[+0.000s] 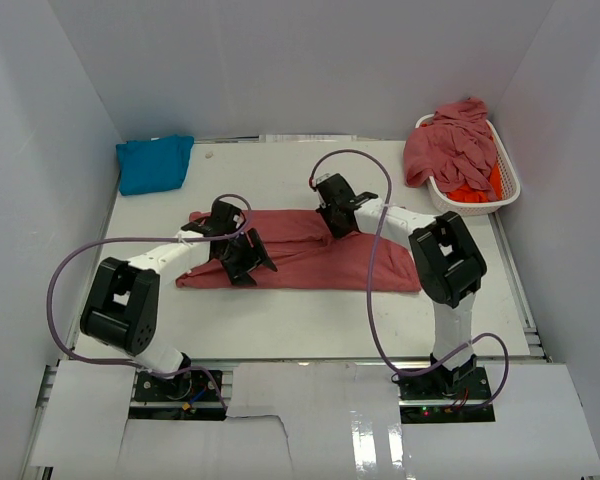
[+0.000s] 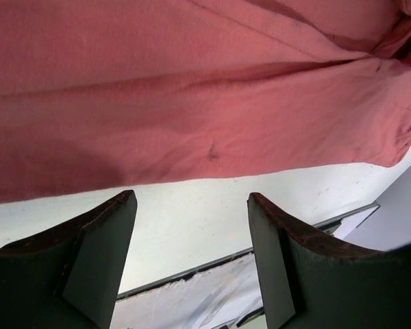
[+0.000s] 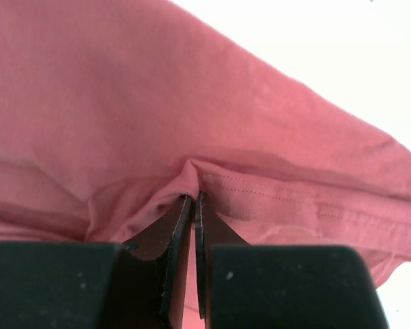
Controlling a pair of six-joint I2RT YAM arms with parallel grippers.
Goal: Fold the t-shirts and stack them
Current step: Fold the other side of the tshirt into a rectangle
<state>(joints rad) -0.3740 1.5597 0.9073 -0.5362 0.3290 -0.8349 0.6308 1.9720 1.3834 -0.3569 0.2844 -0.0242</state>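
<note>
R gripper (image 3: 194, 197) pinches rose tee (image 3: 123, 103), sleeves unclear

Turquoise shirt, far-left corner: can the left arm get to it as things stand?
Probably yes. The left fingers hang open and empty over the red shirt; part of that shirt, then bare table, lies between them and the turquoise shirt. It sits far back, so reach may be tight.
</note>
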